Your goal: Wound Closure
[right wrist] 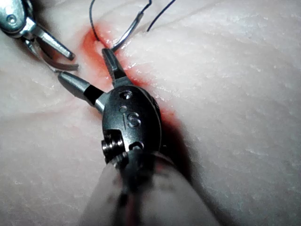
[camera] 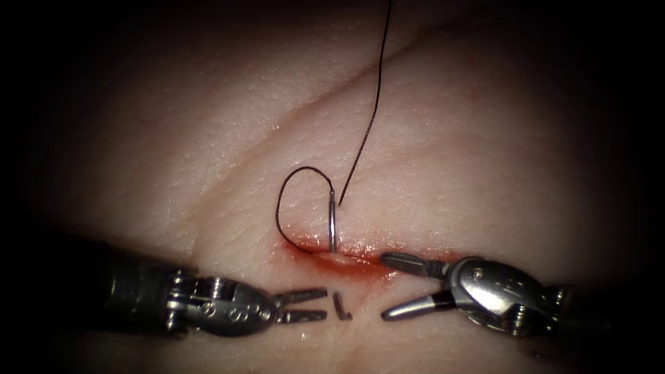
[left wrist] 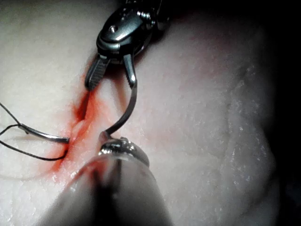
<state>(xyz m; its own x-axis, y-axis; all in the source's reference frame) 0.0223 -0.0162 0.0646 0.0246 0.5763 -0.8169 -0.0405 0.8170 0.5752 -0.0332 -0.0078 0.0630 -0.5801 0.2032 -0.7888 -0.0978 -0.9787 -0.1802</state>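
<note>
The curved needle is driven through the tissue. Its tail stands up on the far side of the cut, and its tip pokes out on the near side. Dark thread loops from the tail down into the cut, and another strand runs up and away. My left tool lies just left of the tip, jaws slightly open, holding nothing. My right tool gapes open to the right of the tip, upper jaw at the cut, also holding nothing. The needle tail enters beside the cut.
Red fluid stains the cut and the tissue just below it. A pale crease runs diagonally across the tissue above the wound. The right tool faces the left shaft; the left tool sits opposite the right jaws.
</note>
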